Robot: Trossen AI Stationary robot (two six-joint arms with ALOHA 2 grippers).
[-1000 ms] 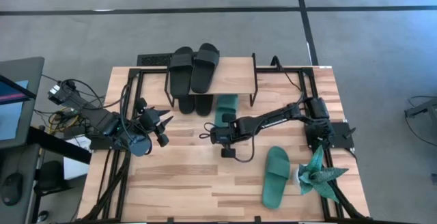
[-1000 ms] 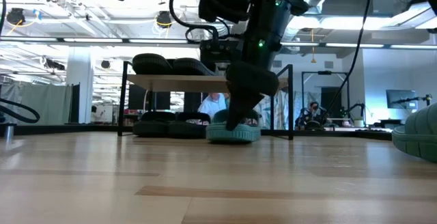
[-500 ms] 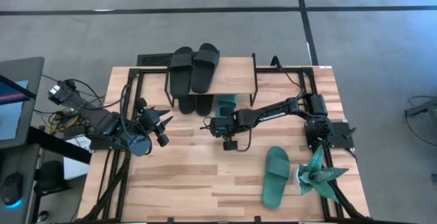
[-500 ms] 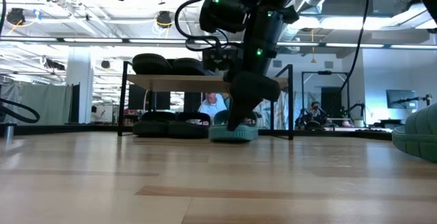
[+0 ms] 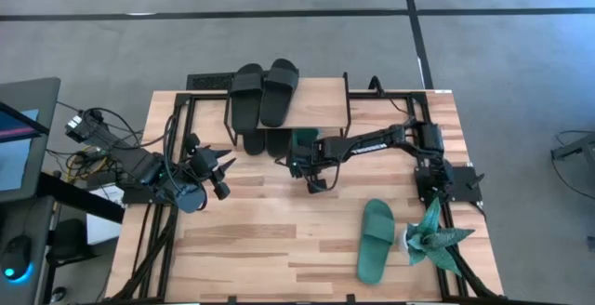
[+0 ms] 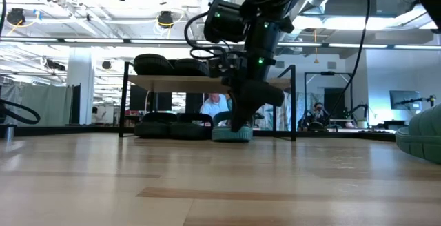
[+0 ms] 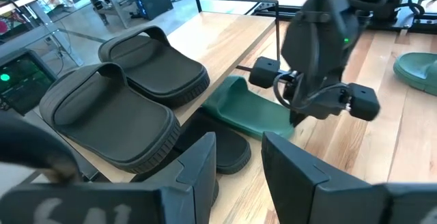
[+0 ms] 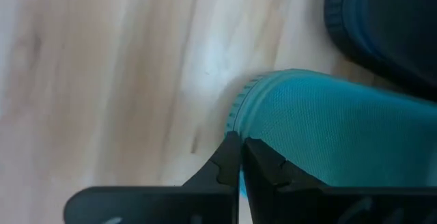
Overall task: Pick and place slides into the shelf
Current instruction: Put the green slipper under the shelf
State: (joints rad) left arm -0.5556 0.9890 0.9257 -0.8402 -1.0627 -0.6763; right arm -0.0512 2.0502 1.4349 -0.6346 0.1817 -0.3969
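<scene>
Under the shelf (image 5: 316, 96) edge I see my right gripper (image 5: 296, 159), fingers pressed together, touching the heel of a green slide (image 7: 249, 108) lying half beneath it. My left gripper (image 5: 221, 167) waits left, half open, empty.

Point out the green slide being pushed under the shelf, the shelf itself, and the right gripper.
green slide (image 7: 247, 111), left wrist view, on its bare footbed.
shelf (image 5: 321, 105), high view, on the bare right part of its plank top.
right gripper (image 8: 239, 157), right wrist view, between its shut fingertips at the slide's edge.
</scene>
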